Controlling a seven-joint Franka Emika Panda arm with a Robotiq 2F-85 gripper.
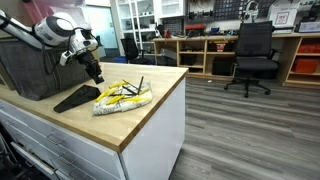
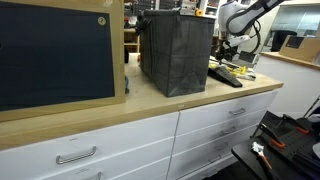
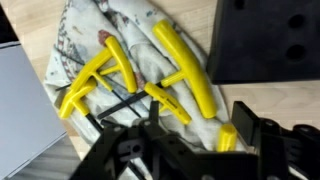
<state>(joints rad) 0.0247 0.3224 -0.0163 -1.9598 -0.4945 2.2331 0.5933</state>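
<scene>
A white cloth (image 3: 120, 40) lies on the wooden countertop (image 1: 155, 110) with several yellow T-handle keys (image 3: 185, 65) on it. My gripper (image 3: 200, 122) hangs well above the cloth's near end, jaws apart and open. One short yellow handle (image 3: 225, 142) shows between the fingers in the wrist view, close to the right fingertip (image 3: 246, 120), with a gap on its other side. In an exterior view the gripper (image 1: 95, 72) hovers over the left end of the cloth bundle (image 1: 123, 97). From the far side, the gripper (image 2: 236, 58) shows to the right of the bin.
A dark fabric bin (image 1: 35, 65) stands on the counter beside the arm, also seen as the bin (image 2: 175, 52). A flat black plate (image 1: 78, 98) lies next to the cloth. The counter edge drops off to the right; an office chair (image 1: 252, 55) stands beyond.
</scene>
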